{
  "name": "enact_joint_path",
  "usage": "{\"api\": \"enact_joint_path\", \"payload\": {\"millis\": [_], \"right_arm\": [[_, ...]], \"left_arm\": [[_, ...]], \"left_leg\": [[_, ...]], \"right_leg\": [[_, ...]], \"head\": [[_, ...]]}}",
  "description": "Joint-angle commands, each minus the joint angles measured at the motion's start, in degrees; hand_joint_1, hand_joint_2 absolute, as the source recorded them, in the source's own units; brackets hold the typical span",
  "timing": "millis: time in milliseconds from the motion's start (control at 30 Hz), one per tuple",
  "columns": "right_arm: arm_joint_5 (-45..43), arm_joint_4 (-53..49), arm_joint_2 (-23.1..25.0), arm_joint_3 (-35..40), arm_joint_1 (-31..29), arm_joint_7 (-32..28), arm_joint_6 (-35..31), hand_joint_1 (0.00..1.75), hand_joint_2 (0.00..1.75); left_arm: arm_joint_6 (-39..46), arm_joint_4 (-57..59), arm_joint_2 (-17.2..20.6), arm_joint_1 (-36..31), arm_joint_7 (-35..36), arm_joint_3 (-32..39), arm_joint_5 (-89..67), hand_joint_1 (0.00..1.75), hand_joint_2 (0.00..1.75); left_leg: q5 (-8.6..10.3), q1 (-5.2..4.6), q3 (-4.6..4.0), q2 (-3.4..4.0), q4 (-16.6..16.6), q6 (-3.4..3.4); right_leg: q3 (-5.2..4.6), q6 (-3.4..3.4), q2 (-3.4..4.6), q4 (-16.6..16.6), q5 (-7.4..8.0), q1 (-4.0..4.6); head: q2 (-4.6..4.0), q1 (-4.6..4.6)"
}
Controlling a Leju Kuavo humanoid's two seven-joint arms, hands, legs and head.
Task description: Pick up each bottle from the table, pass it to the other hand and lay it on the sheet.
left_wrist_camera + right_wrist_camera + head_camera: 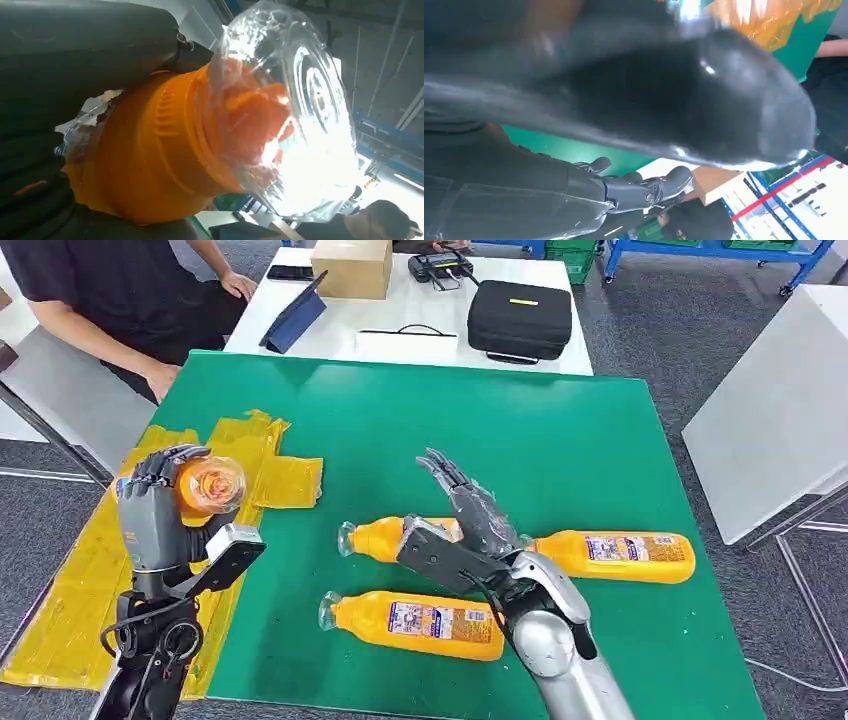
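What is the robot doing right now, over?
Left robot hand grips one orange bottle above the yellow sheet. Right robot hand open over two bottles on the green table. Nothing blocking.

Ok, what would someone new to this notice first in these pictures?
First, the left robot hand gripping an orange plastic bottle over the crinkled yellow sheet. Next, the right robot hand, fingers spread, above two more orange bottles lying on the green table mat.
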Motion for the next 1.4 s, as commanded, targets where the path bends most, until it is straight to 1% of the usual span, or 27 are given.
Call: {"api": "enact_joint_path", "payload": {"millis": [33,133,167,233,267,300,333,367,433,467,533,567,633,667,767,833,867,933,967,1000,1033,1167,1200,1233,1267,1333,1400], "right_arm": [[0.53,-0.78,-1.18,1.46,1.09,-0.67,1.58,0.00,0.00],[0.65,-0.28,-1.15,2.54,1.55,-1.34,1.66,0.00,0.00],[0.65,0.33,-0.97,2.73,1.30,-1.35,1.71,0.00,0.00],[0.57,1.26,-0.94,2.95,0.86,-1.48,1.87,0.00,0.00],[0.51,1.77,-0.92,2.95,0.72,-1.57,1.94,0.00,0.00],[0.51,2.15,-0.93,2.99,0.63,-1.61,1.99,0.00,0.00],[0.48,2.46,-1.02,3.13,0.59,-1.77,2.15,0.00,0.00],[0.49,2.92,-1.08,3.34,0.49,-1.90,2.37,0.00,0.00],[0.99,4.23,-1.08,4.22,-0.12,-2.01,3.39,0.00,0.00],[1.47,4.85,-1.08,4.78,-0.51,-1.89,4.03,0.00,0.00],[1.93,5.74,-1.38,5.67,-0.73,-1.50,4.79,0.00,0.00],[2.53,6.21,-1.76,6.36,-0.59,-1.24,5.12,0.00,0.00],[3.32,6.33,-2.17,7.08,0.15,-1.05,5.30,0.00,0.00],[3.76,6.14,-2.47,7.47,0.83,-0.94,5.33,0.00,1.75],[4.73,5.56,-3.47,8.99,2.63,-0.67,5.97,0.00,1.75],[4.88,6.07,-4.35,10.36,3.62,-0.68,6.41,0.00,1.75],[5.12,6.41,-4.75,11.01,3.89,-0.49,6.66,0.00,0.00],[5.32,7.07,-5.47,11.94,4.41,0.28,6.60,0.00,0.00],[5.62,7.40,-5.69,12.22,4.52,0.78,6.45,0.00,0.00],[5.97,7.73,-5.77,12.29,4.76,1.29,6.20,0.00,0.00],[6.40,7.99,-5.90,12.40,4.82,1.77,6.13,0.00,1.75],[7.50,9.68,-6.59,13.22,5.19,3.13,6.44,0.00,1.75],[7.70,10.00,-6.85,13.51,5.21,3.52,6.65,0.00,1.75],[7.67,10.23,-7.11,13.66,5.29,3.49,6.69,0.00,1.75],[8.07,10.63,-7.30,13.90,5.28,3.99,6.82,0.00,1.75],[8.68,11.12,-7.57,14.01,5.43,4.50,6.97,0.00,1.75],[8.84,11.55,-7.59,13.98,5.58,4.49,6.91,0.00,1.75]], "left_arm": [[0.25,9.80,3.36,-0.82,5.73,0.36,-12.44,1.75,1.75],[0.77,11.26,3.23,0.21,6.86,0.58,-15.31,1.75,1.75],[0.71,11.43,2.97,0.67,6.78,0.49,-15.42,1.75,1.75],[-0.23,11.78,2.73,1.09,7.00,0.48,-16.47,1.75,1.75],[-1.16,12.59,2.91,1.03,6.84,0.06,-16.76,1.75,1.75],[-1.49,13.38,2.93,0.95,6.81,-0.19,-16.97,1.75,1.75],[-2.75,14.90,3.18,0.62,6.66,-0.79,-17.33,1.75,1.75],[-3.64,16.81,3.56,0.12,6.77,-1.61,-18.65,1.75,1.75],[-5.86,25.07,4.21,-2.57,7.11,-3.97,-21.26,1.75,1.75],[-6.37,30.69,4.20,-4.63,8.04,-5.23,-22.63,1.75,1.75],[-9.84,39.75,3.90,-8.46,8.21,-6.59,-22.59,1.75,1.75],[-10.97,44.65,3.60,-10.58,7.68,-6.96,-20.98,1.75,1.75],[-11.42,49.25,3.41,-12.20,7.12,-6.78,-19.24,1.75,1.75],[-11.67,51.15,3.30,-12.73,6.67,-6.13,-17.85,1.75,1.75],[-11.39,53.73,3.64,-13.28,6.55,-5.59,-16.35,1.75,1.75],[-11.69,53.79,3.59,-13.18,6.22,-5.24,-15.88,1.75,1.75],[-12.04,53.78,3.46,-13.18,6.16,-5.15,-15.73,1.75,1.75],[-12.97,53.34,3.13,-13.06,5.56,-4.56,-14.76,1.75,1.75],[-13.14,53.14,2.99,-12.96,5.52,-4.22,-14.35,1.33,1.75],[-13.09,53.05,2.66,-12.95,6.10,-3.40,-13.68,0.00,0.00],[-12.68,52.88,2.79,-12.91,7.26,-3.66,-14.54,0.00,0.00],[-13.04,47.81,2.33,-10.50,7.42,-0.62,-12.79,0.00,0.00],[-13.33,46.46,2.42,-9.91,7.28,-0.27,-12.66,0.00,0.00],[-13.46,45.55,2.53,-9.52,7.12,-0.06,-12.62,0.00,0.00],[-13.45,43.94,2.55,-8.82,6.60,0.65,-12.30,0.00,0.00],[-13.39,42.03,2.66,-8.10,6.15,1.45,-12.09,0.00,0.00],[-13.74,40.57,2.70,-7.59,6.15,1.96,-12.10,0.00,0.00]], "left_leg": [[-0.05,-0.01,0.27,0.10,-0.05,-0.17],[-0.05,-0.03,0.35,0.12,-0.13,-0.16],[-0.02,-0.04,0.21,0.10,-0.09,-0.10],[-0.08,-0.01,0.30,0.19,-0.06,-0.19],[-0.03,-0.01,0.17,0.11,-0.05,-0.11],[-0.06,-0.01,0.26,0.13,-0.04,-0.17],[-0.02,-0.01,0.17,0.08,-0.06,-0.11],[-0.02,-0.02,0.27,0.09,-0.09,-0.15],[0.00,-0.02,0.36,0.08,-0.12,-0.20],[0.06,-0.05,0.24,-0.03,-0.16,-0.12],[0.06,-0.03,0.31,-0.04,-0.15,-0.19],[0.10,-0.05,0.26,-0.15,-0.17,-0.14],[0.11,-0.04,0.32,-0.15,-0.18,-0.18],[0.12,-0.03,0.27,-0.09,-0.15,-0.20],[0.10,-0.02,0.33,0.08,-0.15,-0.28],[0.09,-0.02,0.25,0.09,-0.13,-0.25],[0.08,0.00,0.33,0.08,-0.14,-0.28],[0.07,0.01,0.49,0.12,-0.17,-0.33],[0.08,-0.02,0.50,0.13,-0.17,-0.36],[0.09,-0.01,0.45,0.07,-0.15,-0.29],[0.10,-0.01,0.47,0.08,-0.15,-0.33],[0.18,-0.01,0.40,0.19,-0.15,-0.43],[0.21,-0.01,0.39,0.03,-0.14,-0.41],[0.22,0.02,0.39,0.15,-0.13,-0.52],[0.25,0.00,0.37,0.03,-0.13,-0.44],[0.28,0.01,0.36,0.02,-0.12,-0.42],[0.29,0.00,0.32,-0.01,-0.10,-0.42]], "right_leg": [[0.26,-0.16,-0.25,-0.02,-0.06,0.04],[0.33,-0.16,-0.22,-0.07,-0.05,0.02],[0.19,-0.10,-0.12,-0.04,-0.03,-0.01],[0.26,-0.18,-0.17,-0.01,-0.06,0.04],[0.15,-0.10,-0.13,-0.02,-0.03,0.02],[0.24,-0.16,-0.22,0.00,-0.06,0.04],[0.17,-0.10,-0.16,-0.03,-0.02,0.02],[0.25,-0.14,-0.23,-0.05,-0.03,0.02],[0.35,-0.19,-0.32,-0.06,-0.03,0.04],[0.25,-0.11,-0.27,-0.09,0.00,-0.02],[0.32,-0.18,-0.41,-0.08,-0.01,0.02],[0.29,-0.14,-0.44,-0.09,-0.01,-0.01],[0.36,-0.18,-0.50,-0.11,0.00,0.02],[0.30,-0.15,-0.37,-0.10,0.01,0.01],[0.31,-0.32,-0.24,-0.11,0.10,0.03],[0.22,-0.28,-0.16,-0.07,0.11,0.02],[0.29,-0.31,-0.24,-0.09,0.09,0.05],[0.44,-0.37,-0.27,-0.11,0.09,0.07],[0.43,-0.40,-0.29,-0.05,0.08,0.04],[0.38,-0.33,-0.16,-0.02,0.11,0.03],[0.37,-0.36,-0.20,-0.01,0.12,0.05],[0.26,-0.40,-0.19,0.01,0.19,0.06],[0.28,-0.33,-0.17,0.03,0.14,0.04],[0.28,-0.44,-0.32,0.02,0.18,0.09],[0.25,-0.33,-0.12,0.04,0.15,0.03],[0.26,-0.46,-0.11,0.07,0.23,0.04],[0.23,-0.46,-0.11,0.10,0.22,0.03]], "head": [[0.00,-0.02],[0.00,0.00],[0.00,-0.02],[0.00,-0.02],[0.00,-0.02],[0.00,0.00],[0.00,0.00],[0.00,0.00],[0.00,0.00],[0.00,-0.02],[0.00,-0.02],[0.00,0.00],[0.00,0.00],[0.00,0.00],[0.00,0.00],[0.00,-0.04],[0.00,0.00],[0.00,-0.02],[0.00,-0.02],[0.00,-0.02],[0.00,-0.02],[0.00,-0.02],[0.00,0.00],[0.00,-0.02],[0.00,-0.02],[0.00,0.00],[0.00,-0.02]]}}
